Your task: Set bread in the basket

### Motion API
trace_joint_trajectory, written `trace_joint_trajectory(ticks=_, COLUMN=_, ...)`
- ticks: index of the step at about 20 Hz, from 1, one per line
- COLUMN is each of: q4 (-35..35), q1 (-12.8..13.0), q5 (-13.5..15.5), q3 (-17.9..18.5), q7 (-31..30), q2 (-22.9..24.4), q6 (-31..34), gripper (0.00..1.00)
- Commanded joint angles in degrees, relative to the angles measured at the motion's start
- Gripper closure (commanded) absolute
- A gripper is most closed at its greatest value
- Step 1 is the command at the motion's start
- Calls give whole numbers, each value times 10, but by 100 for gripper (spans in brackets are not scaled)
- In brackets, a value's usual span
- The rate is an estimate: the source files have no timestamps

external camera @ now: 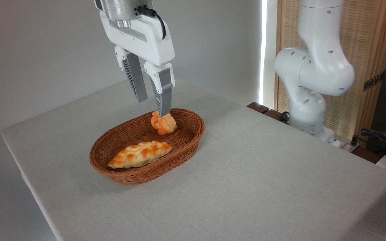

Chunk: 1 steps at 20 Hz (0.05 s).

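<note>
Hung high above the basket (193, 140) with the gripper (152, 106) fully open and nothing between the fingers, the right fingertip well above the bread (164, 124), which looked let go so as to settle inside the rim. Lay in the basket's far end, tipped on edge against the inner wall: a small, thick, lobed bun, pale tan on its face and orange-toasted around the lobes. Shared the basket with a long braided loaf (140, 154) toward the near end, apart from the bun.
</note>
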State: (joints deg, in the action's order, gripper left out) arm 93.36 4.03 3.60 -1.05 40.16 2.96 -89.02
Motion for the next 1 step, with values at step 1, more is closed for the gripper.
trace_joint_trajectory(ticks=1, q4=-10, q1=-2, q5=-3, q3=10, q7=9, q2=-3, q6=10, gripper=0)
